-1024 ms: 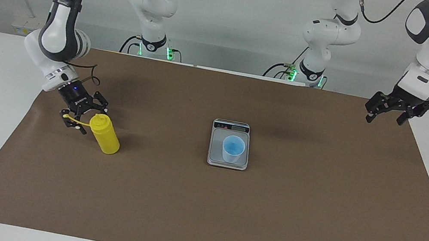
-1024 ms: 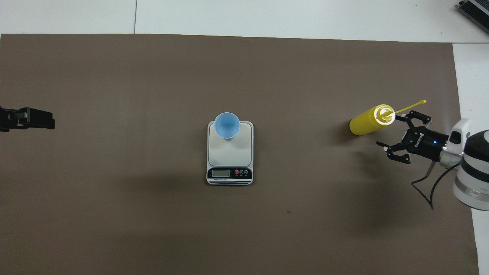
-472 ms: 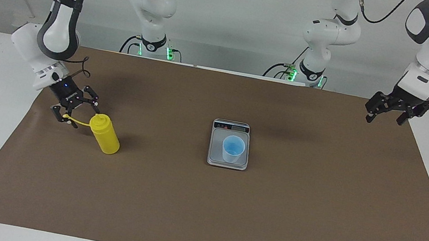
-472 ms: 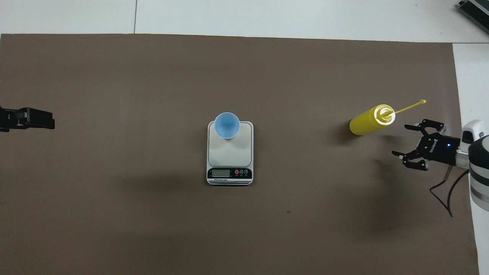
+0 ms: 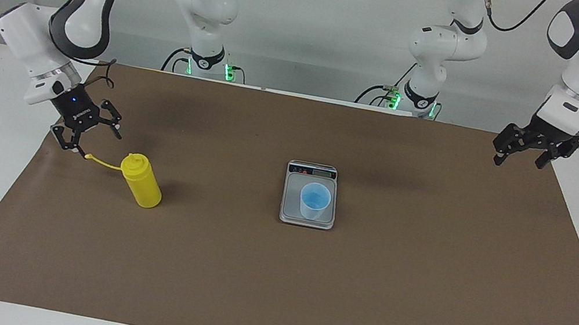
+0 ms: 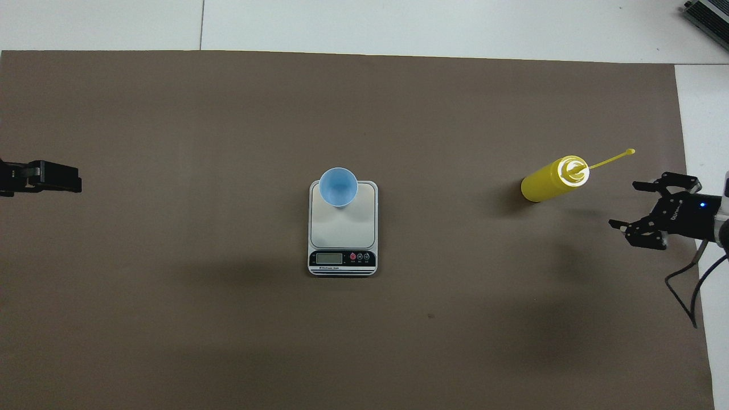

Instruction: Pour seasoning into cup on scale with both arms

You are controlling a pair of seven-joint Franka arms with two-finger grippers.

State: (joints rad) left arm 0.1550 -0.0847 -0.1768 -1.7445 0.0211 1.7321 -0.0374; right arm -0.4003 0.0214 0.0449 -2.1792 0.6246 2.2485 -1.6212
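Observation:
The yellow seasoning bottle (image 5: 141, 182) stands upright on the brown mat toward the right arm's end, and it also shows in the overhead view (image 6: 549, 179). Its cap strap sticks out toward my right gripper. My right gripper (image 5: 90, 140) is open and empty. It hangs apart from the bottle, over the mat's edge, as the overhead view (image 6: 622, 204) also shows. The light-blue cup (image 5: 314, 200) stands on the scale (image 5: 290, 210) at mid-table. It sits on the part of the plate farther from the robots (image 6: 338, 187). My left gripper (image 5: 519, 160) waits open over the mat's other end.
The brown mat (image 5: 362, 292) covers most of the white table. The scale's display strip (image 6: 342, 259) faces the robots. Bare mat lies between the bottle and the scale.
My right gripper has drawn back from the bottle's top toward the mat's edge and risen a little. The bottle, cup, scale and left arm have not moved.

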